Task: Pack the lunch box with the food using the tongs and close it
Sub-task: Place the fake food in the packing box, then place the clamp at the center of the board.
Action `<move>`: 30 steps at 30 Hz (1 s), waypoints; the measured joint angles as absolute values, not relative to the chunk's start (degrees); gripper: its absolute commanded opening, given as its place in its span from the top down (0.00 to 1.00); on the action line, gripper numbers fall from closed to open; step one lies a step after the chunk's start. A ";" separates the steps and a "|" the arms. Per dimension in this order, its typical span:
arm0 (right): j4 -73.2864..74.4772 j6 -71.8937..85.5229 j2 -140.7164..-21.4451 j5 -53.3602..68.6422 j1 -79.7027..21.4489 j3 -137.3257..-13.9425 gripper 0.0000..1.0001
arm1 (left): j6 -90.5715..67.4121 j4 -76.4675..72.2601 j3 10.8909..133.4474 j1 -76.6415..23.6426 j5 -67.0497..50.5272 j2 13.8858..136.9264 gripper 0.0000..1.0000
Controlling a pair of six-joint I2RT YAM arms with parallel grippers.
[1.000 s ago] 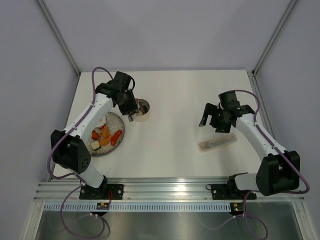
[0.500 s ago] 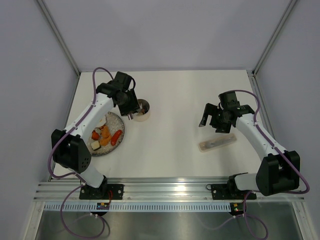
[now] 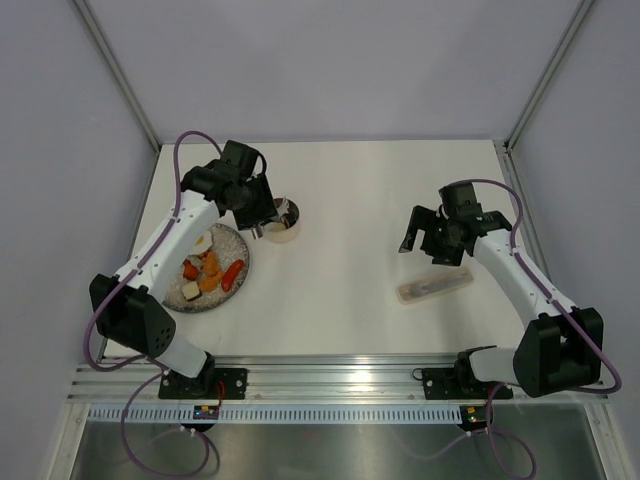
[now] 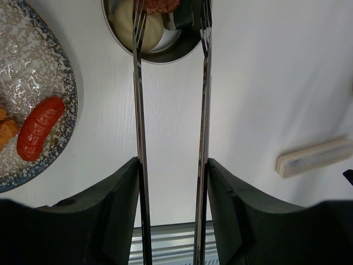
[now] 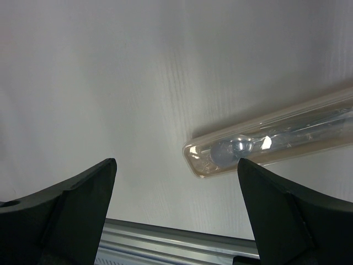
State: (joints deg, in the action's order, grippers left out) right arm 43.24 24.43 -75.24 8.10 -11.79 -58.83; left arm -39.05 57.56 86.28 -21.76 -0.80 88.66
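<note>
My left gripper [image 3: 258, 222] [image 4: 172, 163] is shut on the tongs [image 4: 138, 110], one slim silver arm lying against each finger. The tong tips are spread apart and reach over the steel lunch box [image 3: 284, 219] [image 4: 117, 40]. A white piece [image 4: 149, 30] and a brownish piece lie inside the lunch box. More food lies on the speckled plate [image 3: 237, 243] [image 4: 33, 61]: a red sausage [image 3: 232, 272] [image 4: 39, 127], orange chunks [image 3: 208, 270], a fried egg [image 3: 203, 243] and a white cube [image 3: 190, 290]. My right gripper [image 3: 422, 245] [image 5: 175, 163] is open and holds nothing.
A long translucent plastic case [image 3: 434, 287] [image 5: 276, 138] [image 4: 314, 157] with cutlery inside lies just near-right of the right gripper. The metal rail [image 3: 330, 380] runs along the near table edge. Walls close in the table on the left, back and right.
The left gripper has widened and the tong arms have spread apart over the lunch box. The left arm's elbow has swung outward to the left. The right arm has stayed put.
</note>
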 measured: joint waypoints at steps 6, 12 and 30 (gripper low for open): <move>43.68 24.84 -73.23 6.92 -11.84 -58.83 0.01 | -37.71 57.80 88.84 -25.45 0.75 85.60 0.51; 44.73 25.76 -70.17 5.48 -11.84 -58.46 0.01 | -35.88 57.47 89.93 -31.07 2.07 85.49 0.53; 50.26 30.70 -56.42 -1.08 -11.88 -52.97 0.00 | -31.48 39.66 79.55 -43.46 -0.08 88.99 0.54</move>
